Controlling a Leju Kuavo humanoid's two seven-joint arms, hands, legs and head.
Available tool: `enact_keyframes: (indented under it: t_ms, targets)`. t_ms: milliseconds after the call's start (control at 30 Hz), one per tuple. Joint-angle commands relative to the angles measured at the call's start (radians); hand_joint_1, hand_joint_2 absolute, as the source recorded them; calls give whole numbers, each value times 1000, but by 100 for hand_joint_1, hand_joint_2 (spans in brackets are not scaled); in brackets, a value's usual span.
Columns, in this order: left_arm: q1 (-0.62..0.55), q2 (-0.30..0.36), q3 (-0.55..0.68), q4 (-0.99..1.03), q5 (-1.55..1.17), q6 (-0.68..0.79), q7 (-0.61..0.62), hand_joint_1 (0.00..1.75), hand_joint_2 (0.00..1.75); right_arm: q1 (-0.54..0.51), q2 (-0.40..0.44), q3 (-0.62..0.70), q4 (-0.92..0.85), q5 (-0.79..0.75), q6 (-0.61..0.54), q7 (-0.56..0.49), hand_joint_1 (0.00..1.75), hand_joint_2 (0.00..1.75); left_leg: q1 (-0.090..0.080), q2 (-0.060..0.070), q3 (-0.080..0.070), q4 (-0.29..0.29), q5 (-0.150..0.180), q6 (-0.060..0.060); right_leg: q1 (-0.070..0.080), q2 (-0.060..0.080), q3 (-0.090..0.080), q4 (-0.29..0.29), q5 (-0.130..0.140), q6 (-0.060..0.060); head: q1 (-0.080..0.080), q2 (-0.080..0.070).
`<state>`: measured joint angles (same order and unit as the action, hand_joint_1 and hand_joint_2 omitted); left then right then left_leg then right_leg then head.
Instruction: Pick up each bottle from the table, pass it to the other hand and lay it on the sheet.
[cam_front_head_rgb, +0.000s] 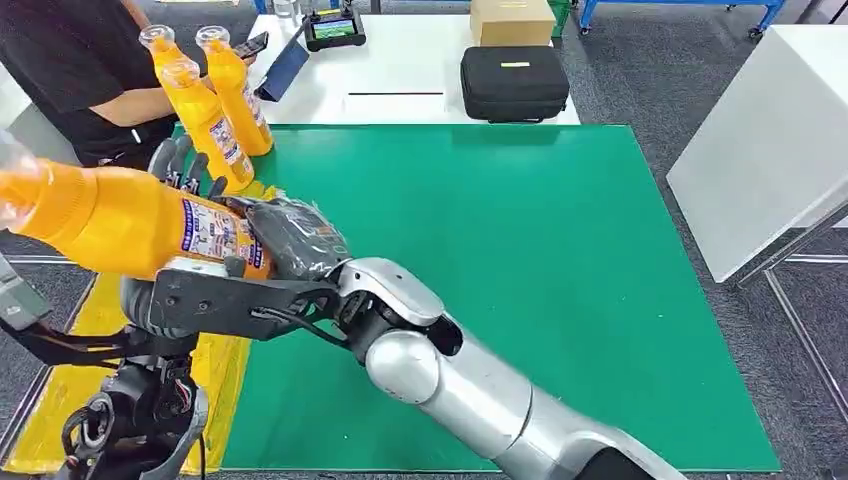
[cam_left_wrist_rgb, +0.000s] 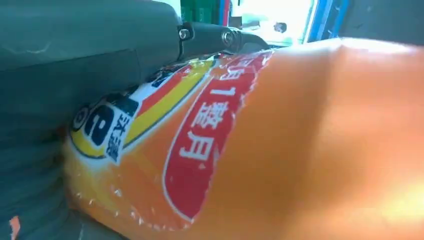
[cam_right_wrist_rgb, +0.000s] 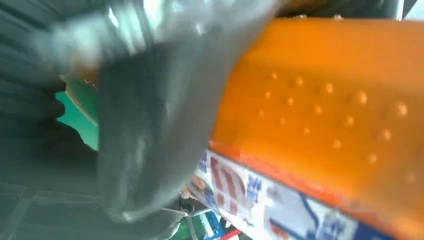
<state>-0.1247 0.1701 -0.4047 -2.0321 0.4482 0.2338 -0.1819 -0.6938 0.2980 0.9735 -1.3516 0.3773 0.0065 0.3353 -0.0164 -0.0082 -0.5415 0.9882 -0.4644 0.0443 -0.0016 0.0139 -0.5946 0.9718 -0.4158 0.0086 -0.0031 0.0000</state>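
Lying on its side above the near left corner of the table, the orange plastic bottle with a printed label (cam_front_head_rgb: 120, 222) spans both my hands, its clear cap toward my left. My left hand (cam_front_head_rgb: 175, 300) cradles it from below, dark fingers (cam_front_head_rgb: 180, 160) rising behind the bottle; the left wrist view shows a grey thumb (cam_left_wrist_rgb: 75, 55) pressed against the label, so this hand grips the bottle. My right hand (cam_front_head_rgb: 295, 238), in a dark wrinkled cover at the end of my silver arm (cam_front_head_rgb: 470, 390), closes around the bottle's base; the right wrist view shows a grey finger (cam_right_wrist_rgb: 150, 135) laid across the dimpled orange wall. Beneath lies a yellow strip (cam_front_head_rgb: 90, 380) along the table's left edge, beside the green sheet (cam_front_head_rgb: 520, 280). Farther left, three more orange bottles (cam_front_head_rgb: 215, 110) stand upright at the sheet's far corner, touching each other. Beyond them, a person in a black top (cam_front_head_rgb: 80, 60) sits by a white table (cam_front_head_rgb: 400, 70) carrying a black zipped case (cam_front_head_rgb: 514, 82) and a cardboard box (cam_front_head_rgb: 512, 20).
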Motion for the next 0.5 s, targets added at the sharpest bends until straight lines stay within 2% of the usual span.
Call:
enact_keyframes:
  t_ms: [33, 300, 367, 400, 467, 500]
  targets:
    - [-51, -2, -55, 32, 27, 25, -38, 175, 175, 42, -63, 194, 120, -51, -24, -19, 175, 175, 1, -3, 5, -3, 0, -3, 1, -4, 6, -4, -1, 0, 0, 0]
    - [-32, 2, -57, 33, 19, 41, -77, 175, 175, 38, -98, 167, 142, -59, -31, -26, 175, 175, 1, -4, 4, -2, 0, -2, 1, -5, 5, -3, -1, 0, 0, 0]
    - [-17, -6, -48, 28, 22, 54, -94, 175, 175, 42, -122, 153, 159, -53, -36, -38, 175, 175, 2, -5, 6, -3, 0, -4, 2, -7, 9, -5, -1, 0, 0, 0]
    - [-15, -11, -44, 26, 24, 62, -99, 175, 175, 42, -128, 142, 174, -48, -39, -44, 175, 175, 1, -3, 4, -2, 0, -2, 1, -4, 5, -4, -1, 0, 0, 0]
    - [-22, -16, -43, 23, 23, 65, -98, 175, 175, 40, -127, 134, 183, -46, -42, -47, 175, 175, 3, -5, 9, -4, -1, -5, 3, -8, 12, -7, -2, 1, 0, 0]
    - [-25, -18, -42, 20, 23, 65, -98, 175, 175, 39, -125, 133, 188, -46, -42, -49, 175, 175, 3, -6, 7, -3, 0, -4, 3, -8, 10, -6, -2, 1, 0, 0]
